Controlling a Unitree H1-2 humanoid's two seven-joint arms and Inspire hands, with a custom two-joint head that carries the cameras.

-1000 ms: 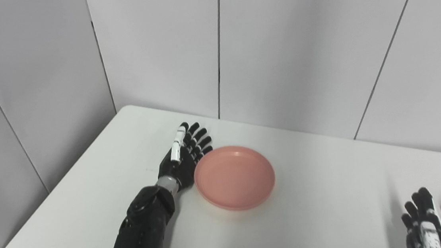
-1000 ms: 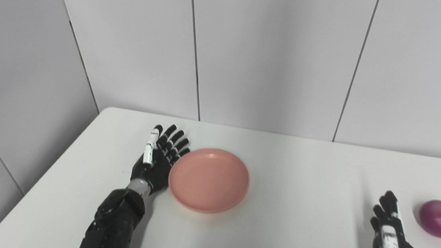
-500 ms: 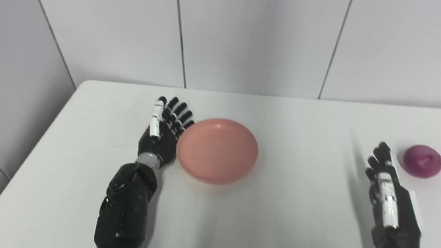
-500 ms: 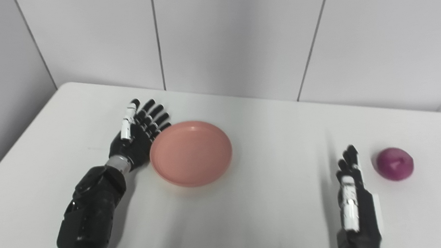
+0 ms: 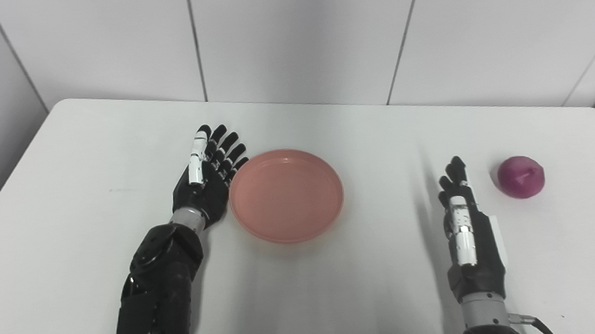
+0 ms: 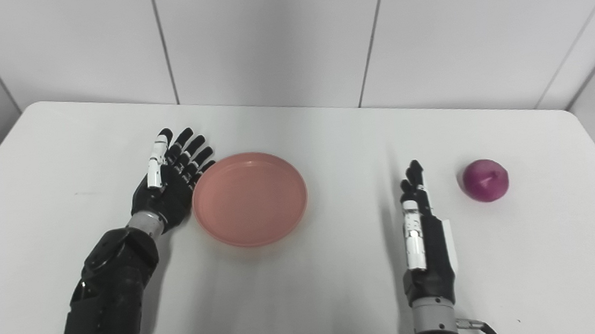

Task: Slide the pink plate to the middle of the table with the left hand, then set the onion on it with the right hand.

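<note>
Pink against the white table, the plate lay left of centre, with the left hand flat against its left rim, fingers straight and spread, holding nothing. Bare tabletop stretched rightward from the plate, giving room for a push. Further right the right hand stood edge-on, fingers straight, empty. The onion sat just beyond it, nearer the right edge.
</note>
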